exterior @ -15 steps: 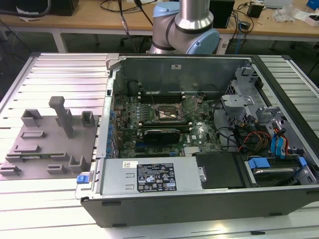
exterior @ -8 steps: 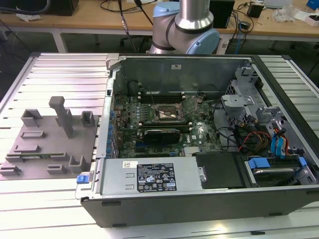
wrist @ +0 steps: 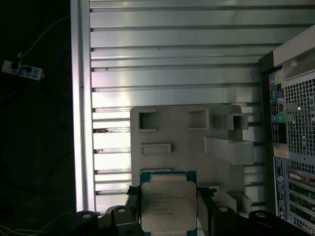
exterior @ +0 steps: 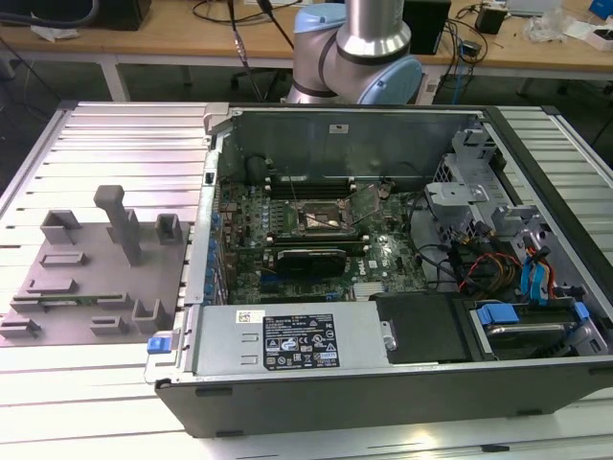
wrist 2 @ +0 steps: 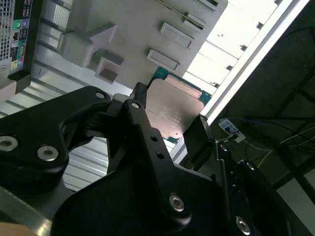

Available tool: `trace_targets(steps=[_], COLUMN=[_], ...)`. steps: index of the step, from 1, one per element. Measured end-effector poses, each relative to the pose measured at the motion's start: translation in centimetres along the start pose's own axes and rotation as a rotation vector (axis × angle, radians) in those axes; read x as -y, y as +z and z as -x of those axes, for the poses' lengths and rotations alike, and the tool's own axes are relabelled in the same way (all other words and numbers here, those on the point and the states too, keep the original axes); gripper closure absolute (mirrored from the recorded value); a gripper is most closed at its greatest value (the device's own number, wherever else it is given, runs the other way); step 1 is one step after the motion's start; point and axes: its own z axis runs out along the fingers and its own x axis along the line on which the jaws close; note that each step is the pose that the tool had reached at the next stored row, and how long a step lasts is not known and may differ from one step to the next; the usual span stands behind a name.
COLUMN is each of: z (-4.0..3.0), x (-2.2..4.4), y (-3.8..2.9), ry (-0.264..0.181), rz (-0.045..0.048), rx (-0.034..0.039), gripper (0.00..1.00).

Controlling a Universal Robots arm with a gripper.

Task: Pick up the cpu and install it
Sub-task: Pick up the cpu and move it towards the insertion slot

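Observation:
The cpu (wrist: pixel 167 206) is a flat square chip with a silvery top on a green rim. It sits between the two black fingers of my gripper (wrist: pixel 168 197), which is shut on its opposite edges. The second wrist view shows the same grip, the cpu (wrist 2: pixel 172 110) clamped in the gripper (wrist 2: pixel 171 115). The chip hangs above the grey fixture plate (wrist: pixel 187 142) on the slatted metal table (wrist: pixel 172 64). In the exterior view the motherboard socket (exterior: pixel 321 218) lies in the middle of the open computer case (exterior: pixel 383 383).
The grey fixture plate (exterior: pixel 86 278) with raised blocks lies at the exterior view's left of the case. A power supply (exterior: pixel 287 340) and drive bays with cables (exterior: pixel 517 278) fill the case's front and right. The table edge (wrist: pixel 81 98) drops to a dark floor.

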Motion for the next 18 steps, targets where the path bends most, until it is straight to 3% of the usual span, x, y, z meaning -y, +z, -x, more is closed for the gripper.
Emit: trace_targets(steps=[18], z=[3.07], x=[-0.13], y=[0.12], ry=[0.0], rz=[0.0], rx=[0.0], gripper=[0.45])
